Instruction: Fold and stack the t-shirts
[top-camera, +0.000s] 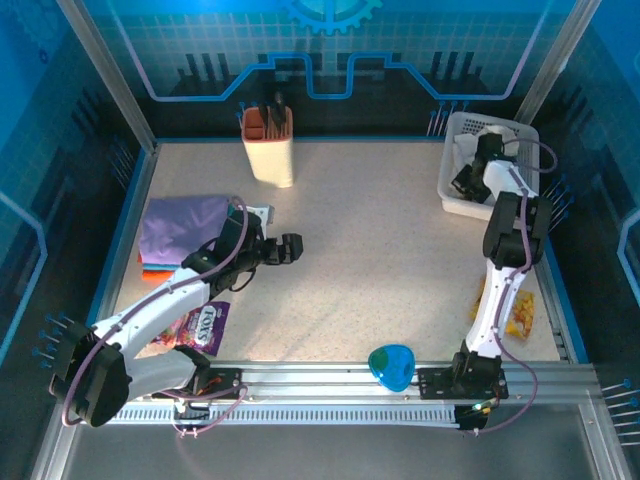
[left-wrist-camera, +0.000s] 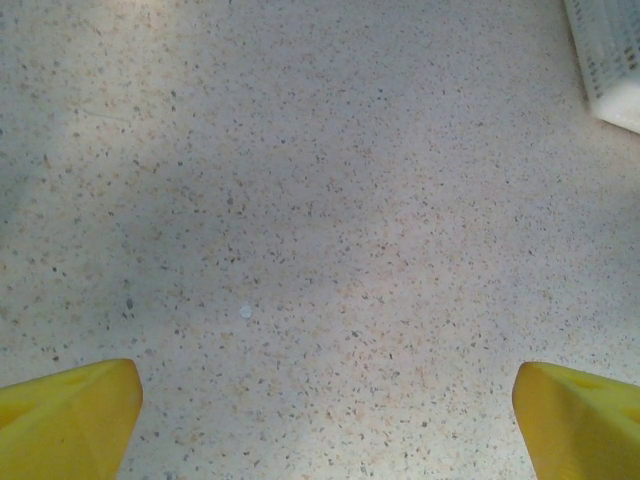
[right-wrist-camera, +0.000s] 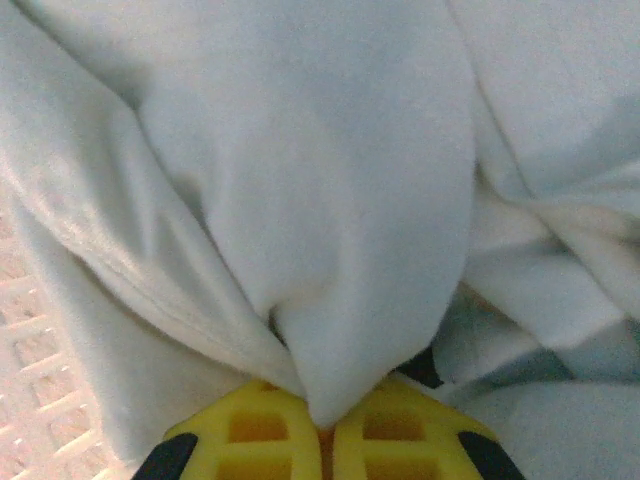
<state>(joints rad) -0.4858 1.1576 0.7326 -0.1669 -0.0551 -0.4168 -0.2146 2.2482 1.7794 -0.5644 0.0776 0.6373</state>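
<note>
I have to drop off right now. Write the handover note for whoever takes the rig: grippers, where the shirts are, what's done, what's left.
Grippers: the left gripper is open and empty above the bare table, beside the folded stack. The right gripper is shut on a fold of the white t-shirt.
Things: the white t-shirt is bunched in the white basket at the far right.
Done: the lavender t-shirt is folded and lies on an orange-edged garment at the left.
Left: lift the white t-shirt out, spread it, fold it and stack it on the lavender one.
</note>
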